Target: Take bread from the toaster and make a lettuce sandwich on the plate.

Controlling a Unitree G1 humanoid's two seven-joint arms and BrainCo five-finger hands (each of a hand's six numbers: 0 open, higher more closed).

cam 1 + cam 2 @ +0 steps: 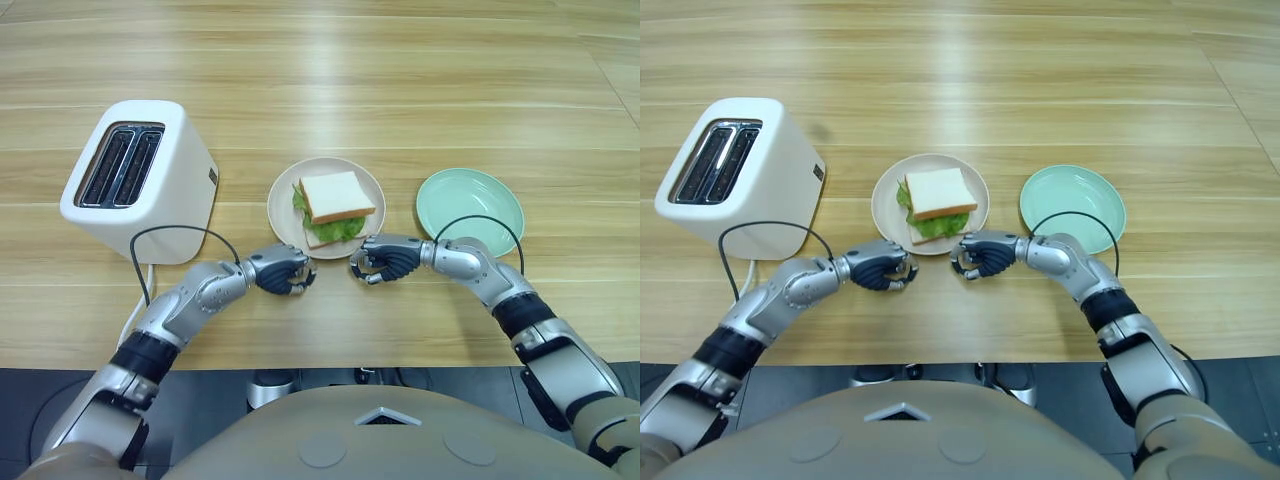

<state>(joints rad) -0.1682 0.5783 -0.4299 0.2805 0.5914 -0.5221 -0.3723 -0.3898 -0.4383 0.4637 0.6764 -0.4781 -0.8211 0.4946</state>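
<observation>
The tan plate [326, 165] sits in the middle of the wood surface [400, 80] & holds a sandwich [337, 197]. It has one white bread slice on top, green lettuce [347, 228] under it & a 2nd slice at the bottom. The top slice sits a bit crooked on the one below. The lettuce looks curly & pokes out on the left & front sides. A white toaster [185, 195] w/ two dark slots stands left of the plate, not touching it. A light green dish [470, 205] sits near the plate on the right. The left hand [280, 270] is just in front of the plate's near-left rim, fingers curled in, holding nothing. The right hand [388, 258] is by the near-right rim, curled up too, holding nothing. The sandwich lies btw & just past both hands; neither hand touches it
</observation>
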